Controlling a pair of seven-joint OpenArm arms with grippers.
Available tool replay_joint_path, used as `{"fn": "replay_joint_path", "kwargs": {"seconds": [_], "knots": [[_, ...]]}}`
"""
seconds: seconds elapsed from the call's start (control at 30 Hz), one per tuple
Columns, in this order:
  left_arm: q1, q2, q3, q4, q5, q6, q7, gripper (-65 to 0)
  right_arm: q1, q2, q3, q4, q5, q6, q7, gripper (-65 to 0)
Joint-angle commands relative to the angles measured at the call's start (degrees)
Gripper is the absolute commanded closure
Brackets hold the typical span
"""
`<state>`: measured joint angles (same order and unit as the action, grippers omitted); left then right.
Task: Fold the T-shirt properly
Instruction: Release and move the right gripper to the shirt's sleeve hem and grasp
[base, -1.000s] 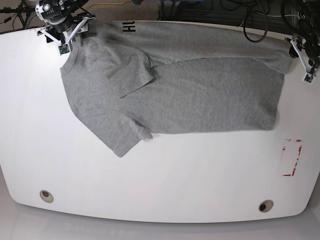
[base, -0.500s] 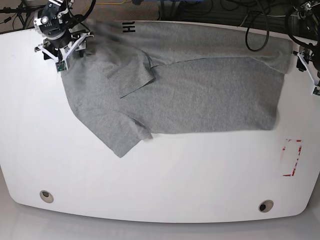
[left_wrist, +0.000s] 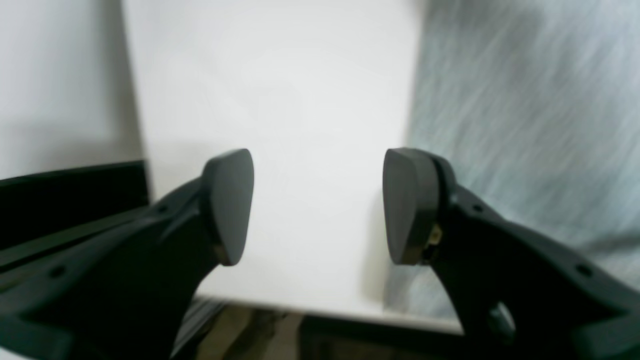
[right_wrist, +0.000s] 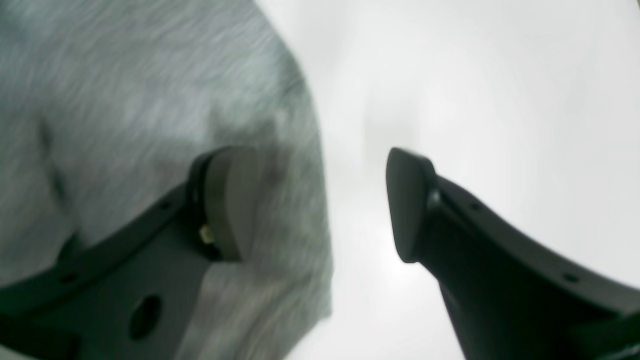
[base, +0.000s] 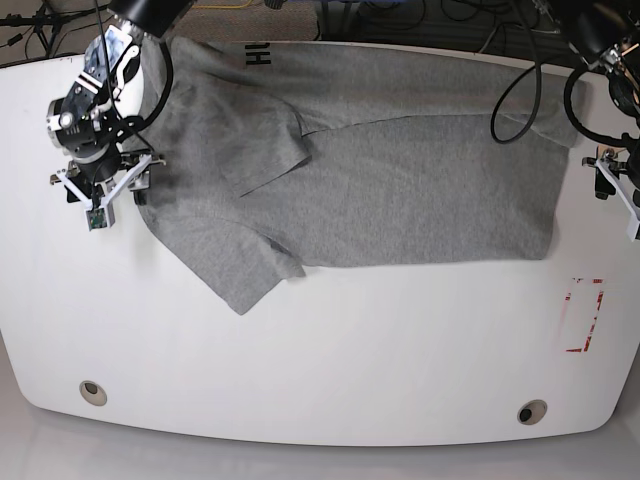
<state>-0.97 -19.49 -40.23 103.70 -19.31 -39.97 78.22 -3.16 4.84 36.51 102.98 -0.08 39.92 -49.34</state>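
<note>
Heather-grey soft knit cloth T-shirt (base: 400, 180): matt, slightly fuzzy, black printed lettering on it. White rounded table top (base: 330, 360): smooth, faint sheen, looks laminate or painted. Left gripper (left_wrist: 320, 207) and right gripper (right_wrist: 320, 205): black matt plastic fingers, smooth dark grey pads (left_wrist: 227, 200). Black cables (base: 510, 95): rubbery, slight gloss.

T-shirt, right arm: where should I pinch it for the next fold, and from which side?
Probably the T-shirt's sleeve-side outer edge beside the open right gripper. Come from the bare table side; that edge lies flat between the fingers.
</note>
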Motion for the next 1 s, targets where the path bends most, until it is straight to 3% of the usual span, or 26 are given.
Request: {"fn": "replay_joint_path", "kwargs": {"seconds": [0.0, 0.17, 0.53, 0.8, 0.97], "knots": [[-3.99, -1.48, 0.80, -2.12, -0.07, -0.03, -0.72, -38.1, 4.78, 1.44, 0.02, -3.77, 0.65, 0.08, 1.39, -38.5], [-8.30, -1.48, 4.58, -6.51, -0.07, -0.03, -4.41, -37.9, 11.20, 3.47, 0.02, -12.83, 0.65, 0.08, 2.35, -38.5], [-8.74, -1.75, 9.85, -10.12, -0.07, -0.03, -13.20, -37.9, 20.70, 5.58, -0.07, -30.58, 0.65, 0.08, 7.45, -38.5], [-8.57, -1.75, 9.77, -10.12, -0.07, -0.03, -13.38, -37.9, 22.37, 5.31, -0.16, -38.23, 0.65, 0.08, 10.97, -38.5], [-8.30, -1.75, 9.77, -10.12, -0.07, -0.03, -13.38, -37.9, 22.10, 3.99, -4.38, -39.20, 1.00, 0.08, 11.32, -38.5]]}}
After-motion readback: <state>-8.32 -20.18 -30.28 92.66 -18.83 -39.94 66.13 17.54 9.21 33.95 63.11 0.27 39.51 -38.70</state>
